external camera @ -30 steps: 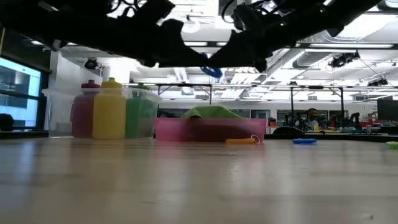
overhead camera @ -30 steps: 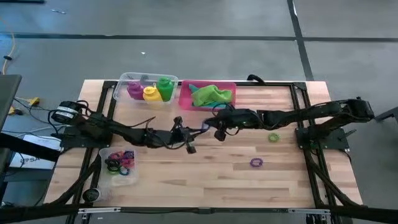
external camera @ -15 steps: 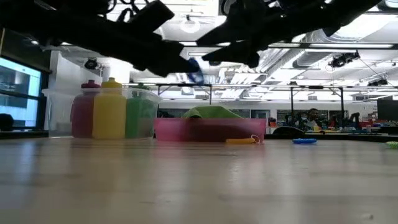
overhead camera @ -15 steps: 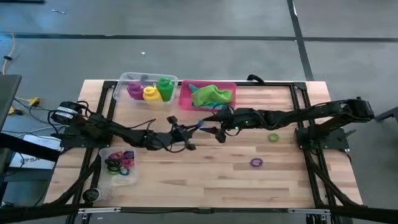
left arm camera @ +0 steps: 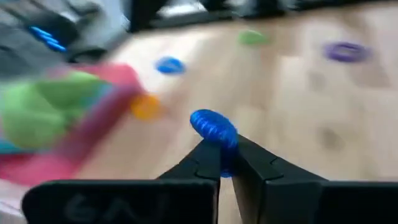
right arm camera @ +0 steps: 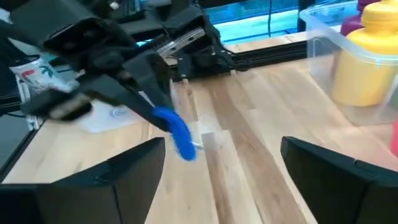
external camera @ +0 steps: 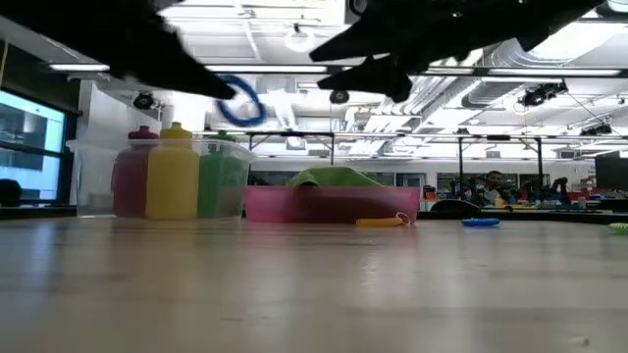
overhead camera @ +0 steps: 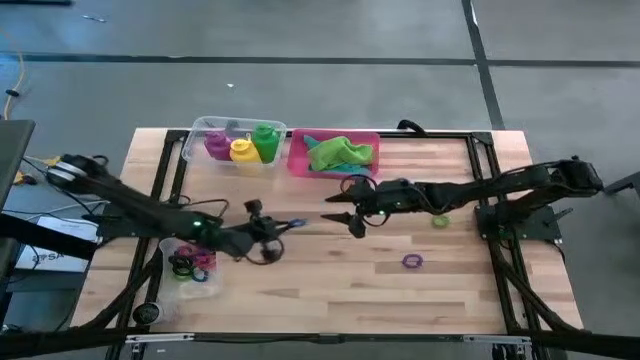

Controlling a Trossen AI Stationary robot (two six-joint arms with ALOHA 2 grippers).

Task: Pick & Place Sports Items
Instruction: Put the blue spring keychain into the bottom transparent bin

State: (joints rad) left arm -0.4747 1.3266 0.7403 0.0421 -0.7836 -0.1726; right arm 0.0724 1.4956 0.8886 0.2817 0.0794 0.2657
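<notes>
Blue ring (left arm camera: 213, 128): pinched edge-on in the left gripper (left arm camera: 225, 163), raised above the table (overhead camera: 330, 275) just left of the right gripper; right gripper (overhead camera: 340, 213), jaws spread wide, empty, mid-table.

Grey floor (overhead camera: 300, 40) with dark seam lines around wooden table (overhead camera: 330, 280). Ceiling strip lights (external camera: 285, 12), exposed ducts (external camera: 491, 83), blue-lit window (external camera: 29, 147).
</notes>
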